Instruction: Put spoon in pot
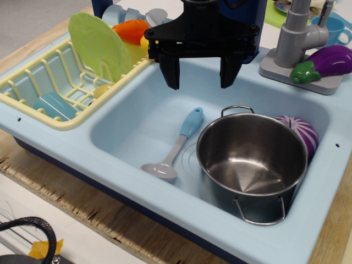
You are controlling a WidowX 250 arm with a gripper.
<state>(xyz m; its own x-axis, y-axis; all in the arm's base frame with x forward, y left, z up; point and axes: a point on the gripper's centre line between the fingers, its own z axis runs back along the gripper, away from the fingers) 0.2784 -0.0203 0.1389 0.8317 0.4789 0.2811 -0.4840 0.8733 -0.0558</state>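
Here we hold our gripper (199, 72) wide open and empty above the sink (126, 124), since the spoon (175, 146) lies flat left of the pot (252, 159).

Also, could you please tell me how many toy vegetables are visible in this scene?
3: a purple eggplant on the faucet base, a purple-and-white striped vegetable behind the pot, and an orange vegetable behind the green plate. Others may be hidden.
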